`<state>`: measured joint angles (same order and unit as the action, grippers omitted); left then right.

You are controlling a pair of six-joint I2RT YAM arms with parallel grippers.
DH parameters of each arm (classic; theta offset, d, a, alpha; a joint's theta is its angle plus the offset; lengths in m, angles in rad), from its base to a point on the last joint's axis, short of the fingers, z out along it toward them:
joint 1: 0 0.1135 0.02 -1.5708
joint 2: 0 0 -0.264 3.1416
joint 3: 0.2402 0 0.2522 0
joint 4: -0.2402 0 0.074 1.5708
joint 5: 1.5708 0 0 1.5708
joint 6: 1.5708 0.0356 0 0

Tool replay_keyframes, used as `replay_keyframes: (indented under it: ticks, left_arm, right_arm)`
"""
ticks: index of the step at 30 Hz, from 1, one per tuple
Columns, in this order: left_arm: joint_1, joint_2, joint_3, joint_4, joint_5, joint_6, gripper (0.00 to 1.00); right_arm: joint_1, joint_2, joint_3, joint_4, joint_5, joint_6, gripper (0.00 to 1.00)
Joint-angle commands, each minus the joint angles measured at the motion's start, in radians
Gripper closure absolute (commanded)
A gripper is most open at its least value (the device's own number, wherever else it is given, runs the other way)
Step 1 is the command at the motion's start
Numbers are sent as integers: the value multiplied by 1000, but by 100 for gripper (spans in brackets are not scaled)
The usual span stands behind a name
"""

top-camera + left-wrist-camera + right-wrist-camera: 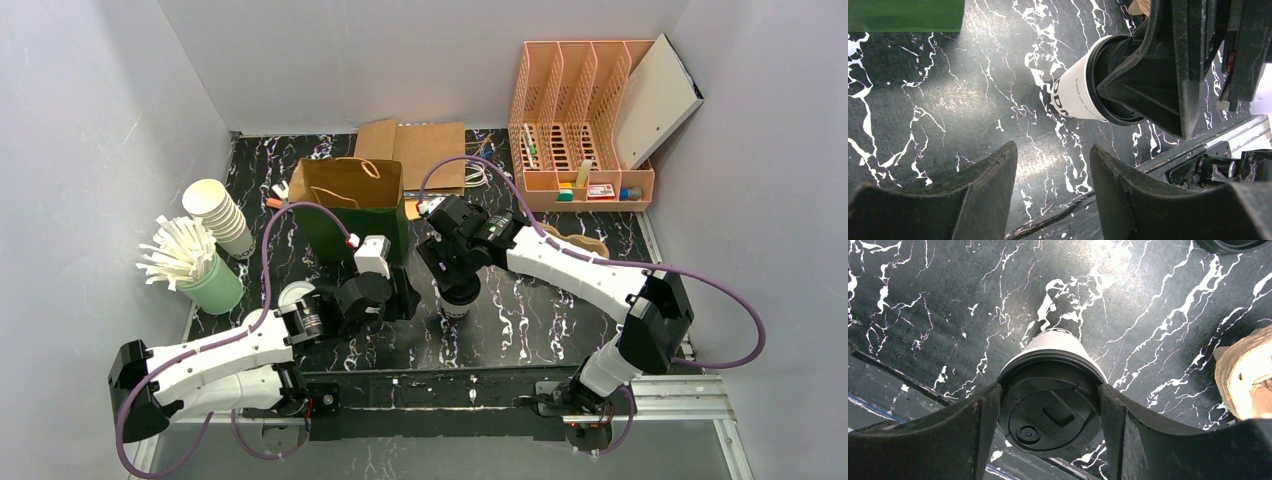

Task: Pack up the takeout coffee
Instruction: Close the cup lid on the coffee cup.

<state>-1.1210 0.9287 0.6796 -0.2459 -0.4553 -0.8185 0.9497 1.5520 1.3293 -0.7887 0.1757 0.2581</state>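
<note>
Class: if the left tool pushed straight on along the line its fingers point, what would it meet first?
Probably the black white-veined marble tabletop, bare ahead of the open left tool. The white black-lidded paper cup in the right tool sits right of that line.

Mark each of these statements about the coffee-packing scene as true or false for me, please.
1. The right gripper grips the coffee cup at its black lid. True.
2. The left gripper holds a second cup. False: its jaws are open with nothing between them.
3. The paper bag lies folded flat. False: it stands upright, open at the top.
4. In the top view, the stack of paper cups is left of the paper bag. True.
</note>
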Motion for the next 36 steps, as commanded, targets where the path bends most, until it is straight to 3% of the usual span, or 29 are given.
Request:
replay_keyframes:
  ticks: [1, 9, 12, 14, 17, 20, 24, 28, 36]
  left_arm:
    - [8, 9, -8, -1, -13, -4, 47]
    - [12, 10, -7, -2, -7, -8, 47]
    - [12, 11, -9, -1, -6, -10, 47]
    - [13, 14, -11, 2, -3, -11, 48]
    - [18, 26, -21, 30, 19, -10, 61]
    - [26, 49, -23, 66, 42, -12, 64]
    - [58, 83, -39, 163, 124, -23, 64]
    - [148, 128, -57, 302, 249, -59, 66]
    - [182, 168, -31, 347, 247, -55, 72]
  right_arm:
    - [7, -15, 1, 17, -8, 1, 20]
    - [7, -49, 0, 31, -16, 2, 12]
    - [7, -61, 0, 32, -8, 6, 2]
    - [7, -72, 1, 38, -3, 7, 2]
    - [6, -98, 2, 44, 9, 22, 2]
    - [4, -157, -22, 60, 43, 52, 2]
    - [-38, -237, -72, 78, 72, 108, 21]
    - [-147, -293, -125, 100, -25, 123, 39]
    - [-316, -389, -252, 178, -264, 148, 67]
